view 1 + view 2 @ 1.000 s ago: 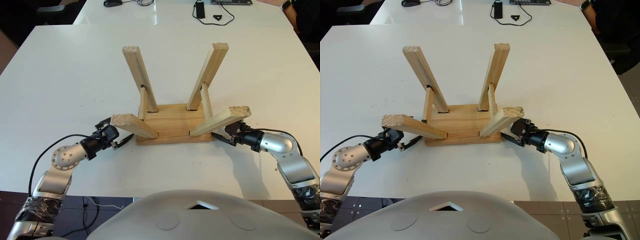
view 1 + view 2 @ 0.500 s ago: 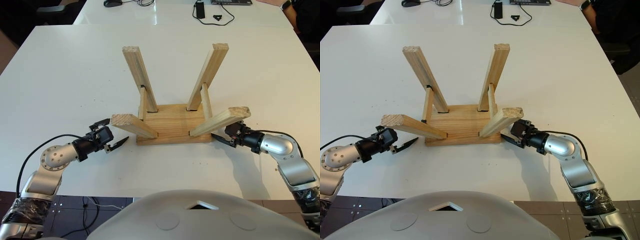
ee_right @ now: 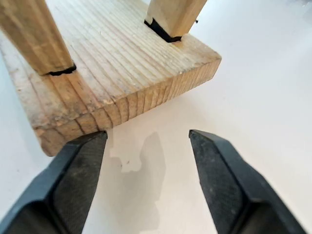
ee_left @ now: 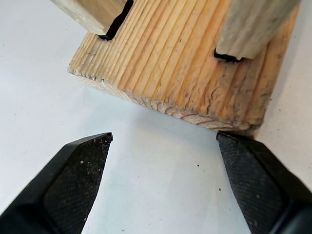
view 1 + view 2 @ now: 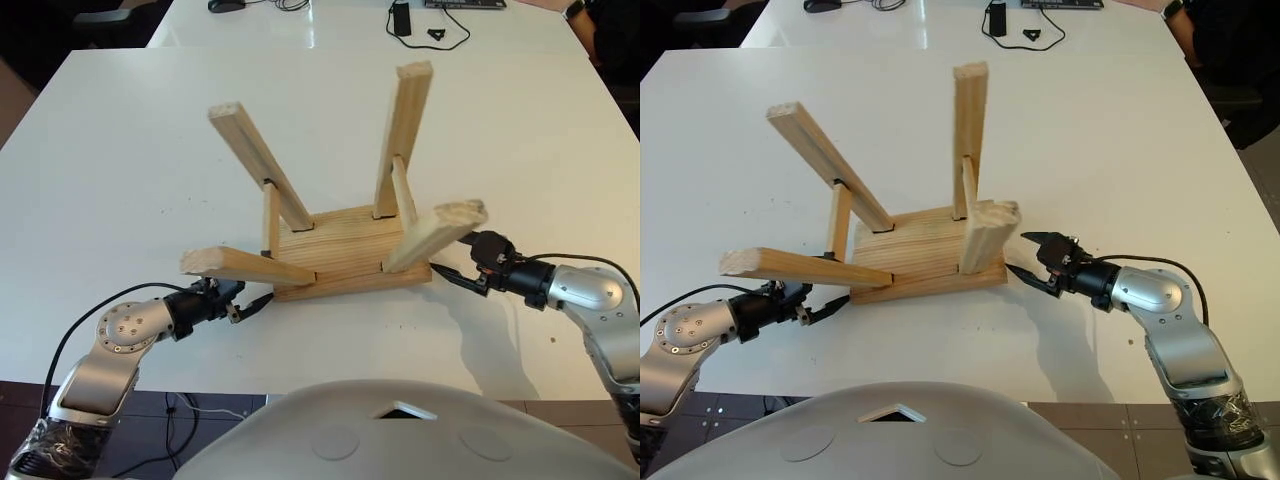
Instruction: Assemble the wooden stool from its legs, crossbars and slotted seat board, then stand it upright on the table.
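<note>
Beyond the stool [image 5: 345, 262] lie a mouse [image 5: 226, 6] and a black adapter [image 5: 400, 18].

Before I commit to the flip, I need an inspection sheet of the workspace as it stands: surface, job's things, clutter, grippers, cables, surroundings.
Surface: white table, stool on its near half.
Job's things: stool assembled and upside down, with the seat board at the bottom. It appears tipped toward the robot's left. The four legs and both crossbars sit in place.
Clutter: nothing seen.
Grippers: left gripper open at the board's near left corner; right gripper open at its near right corner; neither clasps wood.
Cables: a black cable loops off each forearm.
Surroundings: second table behind, with a mouse and a black adapter.
</note>
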Motion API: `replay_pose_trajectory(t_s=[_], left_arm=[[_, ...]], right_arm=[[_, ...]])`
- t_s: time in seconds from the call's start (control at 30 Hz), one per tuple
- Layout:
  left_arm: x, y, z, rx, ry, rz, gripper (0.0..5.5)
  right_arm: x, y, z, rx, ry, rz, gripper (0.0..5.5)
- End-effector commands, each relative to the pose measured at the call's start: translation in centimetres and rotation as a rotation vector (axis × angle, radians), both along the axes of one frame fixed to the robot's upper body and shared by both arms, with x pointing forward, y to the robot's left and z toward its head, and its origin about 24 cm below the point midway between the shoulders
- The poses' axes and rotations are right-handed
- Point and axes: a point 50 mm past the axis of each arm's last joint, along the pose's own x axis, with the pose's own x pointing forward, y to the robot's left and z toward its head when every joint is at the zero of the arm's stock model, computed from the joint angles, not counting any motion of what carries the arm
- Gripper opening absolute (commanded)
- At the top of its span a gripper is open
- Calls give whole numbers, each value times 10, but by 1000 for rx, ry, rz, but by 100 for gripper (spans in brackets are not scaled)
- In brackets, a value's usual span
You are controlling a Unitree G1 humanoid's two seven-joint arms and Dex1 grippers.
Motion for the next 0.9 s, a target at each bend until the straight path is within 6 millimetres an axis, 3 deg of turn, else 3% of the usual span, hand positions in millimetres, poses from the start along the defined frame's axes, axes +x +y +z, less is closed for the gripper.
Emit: replay_pose_trajectory(t_s=[0.03, 0.23, 0.47, 0.57, 0.77, 0.9], left_arm=[[-3, -16, 20, -148, -18, -69, 398], [6, -11, 44, -241, -18, -56, 398], [0, -12, 54, -240, 14, -127, 398], [-3, -13, 58, -249, 21, -142, 398], [5, -11, 86, -330, -11, -148, 398], [4, -10, 90, -328, 3, -168, 398]], right_arm=[[-7, 16, 18, 91, -10, 137, 312], [-12, 15, 19, 63, 3, 175, 312], [-16, 20, 22, 56, -4, 195, 312], [-17, 20, 27, 57, -7, 204, 312], [-21, 15, 37, 65, -4, 229, 312], [-20, 13, 42, 67, -14, 234, 312]])
